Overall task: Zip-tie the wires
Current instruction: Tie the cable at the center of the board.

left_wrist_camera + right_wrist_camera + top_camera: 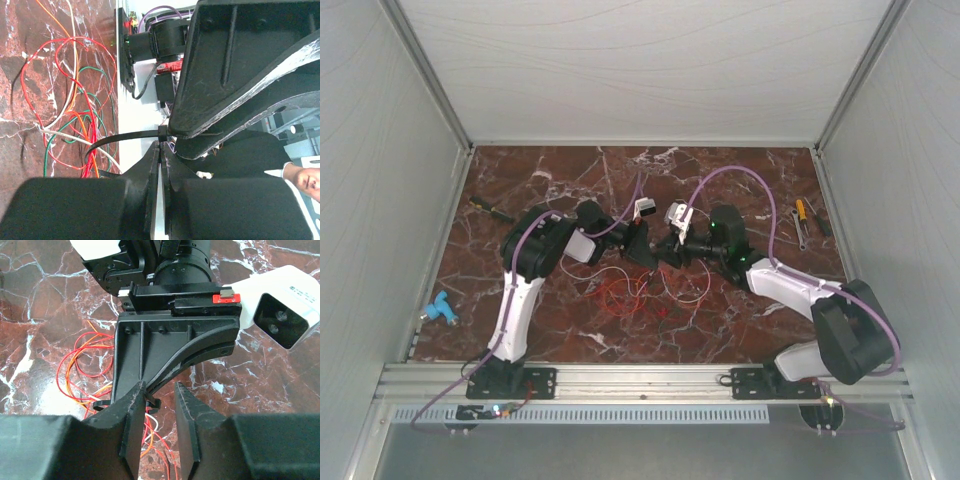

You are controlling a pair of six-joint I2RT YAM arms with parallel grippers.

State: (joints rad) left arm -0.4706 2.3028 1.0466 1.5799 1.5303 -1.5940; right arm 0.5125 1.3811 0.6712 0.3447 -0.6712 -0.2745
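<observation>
Overhead, the two arms meet mid-table (550,170) above the wires (632,290), but the detail is lost. The left wrist view picks it up: one zip tie (131,137) looped around red, orange, white and green strands. The left gripper (160,148) is pinched tight on the strap. The right wrist view shows the right gripper (160,388) spread, holding nothing.

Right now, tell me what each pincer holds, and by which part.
Left pincer looks shut on the zip tie, by its head end; right pincer is open, holding nothing.
</observation>
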